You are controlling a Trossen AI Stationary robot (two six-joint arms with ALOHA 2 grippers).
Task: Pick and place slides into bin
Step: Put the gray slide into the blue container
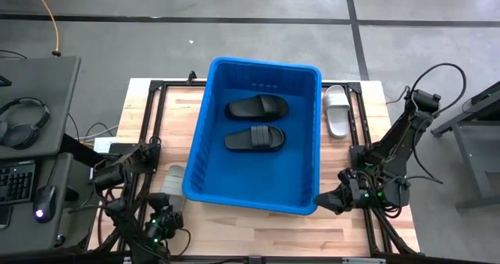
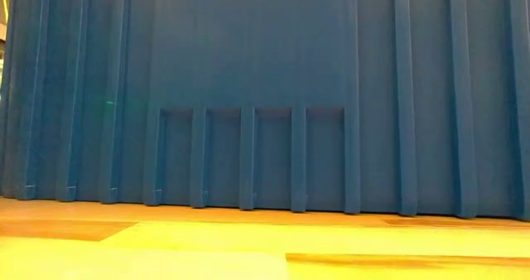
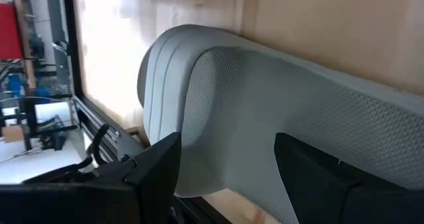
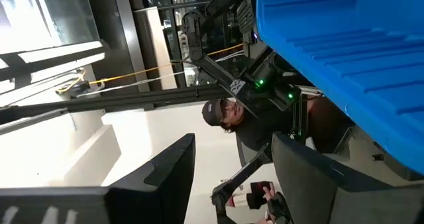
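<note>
Left gripper [image 3: 225,171]: low at the near-left of the table, just beside the bin's near-left corner; fingers [image 3: 156,168] spread to either side of a grey slide [image 3: 265,98], apparently closing in for a pick, though whether they pinch it cannot be told.

Right gripper [image 1: 326,199]: at the bin's near-right corner, fingers spread, holding nothing; waiting.

Grey slide [image 1: 175,173]: on the table, touching or nearly touching the bin's left wall.

Bin [image 1: 205,100]: centre of the table, filling the low view. Contents: two black slides [image 1: 257,107], side by side in the far half, both lying flat.

White slide [image 1: 337,110]: on the table, just right of the bin, far end; not yet binned.
</note>
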